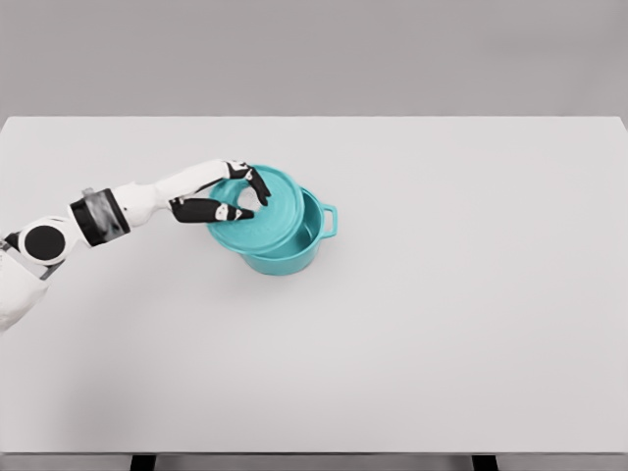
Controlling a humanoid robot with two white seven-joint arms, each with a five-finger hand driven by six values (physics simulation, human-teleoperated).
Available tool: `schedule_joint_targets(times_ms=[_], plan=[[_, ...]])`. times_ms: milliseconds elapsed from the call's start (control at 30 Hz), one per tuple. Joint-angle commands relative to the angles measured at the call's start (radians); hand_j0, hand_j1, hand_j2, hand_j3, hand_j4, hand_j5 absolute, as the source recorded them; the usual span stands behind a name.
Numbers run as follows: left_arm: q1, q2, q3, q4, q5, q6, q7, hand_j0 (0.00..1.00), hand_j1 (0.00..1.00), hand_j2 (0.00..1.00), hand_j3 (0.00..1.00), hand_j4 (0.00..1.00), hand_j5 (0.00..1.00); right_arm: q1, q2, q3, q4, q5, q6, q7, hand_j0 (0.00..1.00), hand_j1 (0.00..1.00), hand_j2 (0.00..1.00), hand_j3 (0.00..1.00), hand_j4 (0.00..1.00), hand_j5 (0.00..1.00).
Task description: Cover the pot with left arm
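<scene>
Lowering the lid (pixel 257 208) onto the pot (pixel 294 250); it's sitting tilted, offset toward the pot's left rim. Our left hand (pixel 224 199) is gripping its knob. Next we're needing to centre rightward, level, then release.

Left robot hand (pixel 228 199) reaches right from an outstretched arm, fingers curled.

bright even simulated light, faint soft shadows, no glare, slightly soft render, no edge distortion
</scene>
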Motion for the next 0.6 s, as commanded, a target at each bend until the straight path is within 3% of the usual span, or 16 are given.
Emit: schedule_joint_targets(times_ms=[0, 567], plan=[[0.000, -0.008, -0.003, -0.001, 0.004, 0.003, 0.001, 0.44, 0.44, 0.44, 0.44, 0.44, 0.44, 0.000, 0.000, 0.000, -0.001, 0.001, 0.000, 0.000, 1.00, 1.00, 1.00, 1.00, 1.00, 1.00], [-0.017, -0.034, -0.032, 0.007, -0.001, 0.006, 0.002, 0.44, 0.44, 0.44, 0.44, 0.44, 0.44, 0.000, 0.000, 0.000, -0.001, 0.001, 0.000, 0.000, 1.00, 1.00, 1.00, 1.00, 1.00, 1.00]])
